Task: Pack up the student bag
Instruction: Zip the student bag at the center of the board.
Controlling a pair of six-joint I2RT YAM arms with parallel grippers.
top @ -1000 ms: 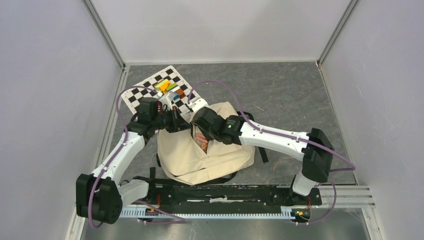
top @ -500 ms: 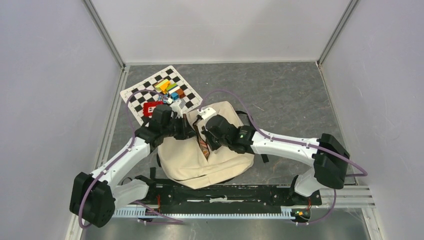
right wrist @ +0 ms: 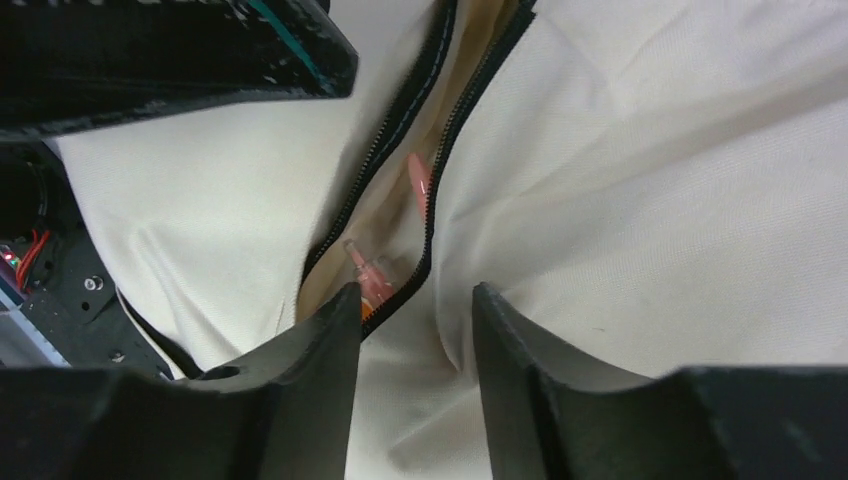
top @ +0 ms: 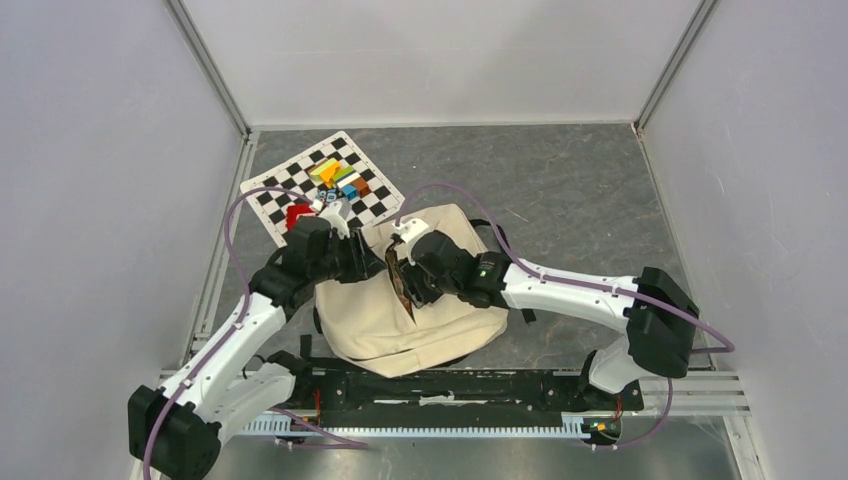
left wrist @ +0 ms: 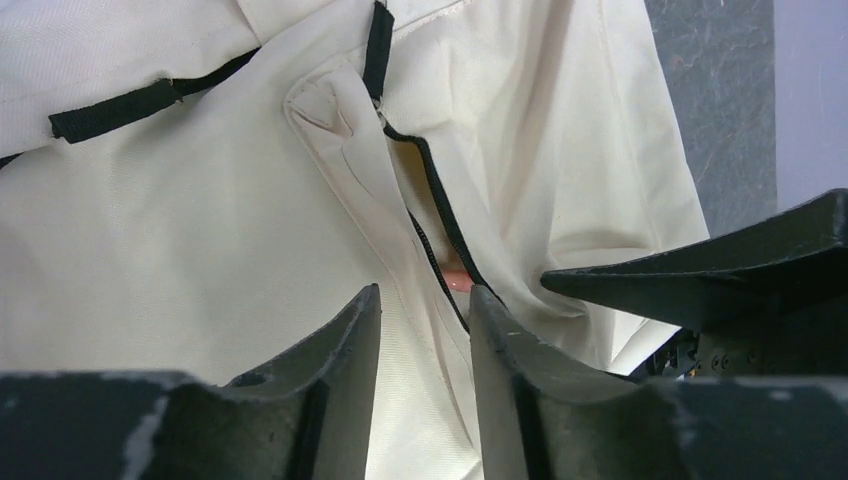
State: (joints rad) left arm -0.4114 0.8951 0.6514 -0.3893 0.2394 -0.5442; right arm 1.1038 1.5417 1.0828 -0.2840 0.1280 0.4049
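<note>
The student bag (top: 385, 320) lies flat on the table, cream canvas with black straps. Its zip opening (top: 400, 285) is a narrow slit with something pink and orange showing inside (right wrist: 372, 276). My left gripper (top: 376, 262) hovers at the left edge of the slit, open, with the slit and a bit of pink showing by its fingertips (left wrist: 350, 340). My right gripper (top: 404, 282) hangs at the right edge of the slit, also open, its fingertips (right wrist: 335, 320) just above the zip (right wrist: 430, 200). Each wrist view shows the bag (left wrist: 200, 230) close up, with the other gripper's dark finger at the edge.
A checkerboard sheet (top: 290, 180) lies at the back left with several coloured blocks (top: 340, 175) and a red item (top: 297, 215) on it. Grey walls close in left, right and back. A black rail (top: 440, 385) runs along the near edge.
Both grippers have gone from shut to open at the bag's opening. The slit has narrowed, hiding most of the orange thing inside. The left elbow moved towards the near left.
</note>
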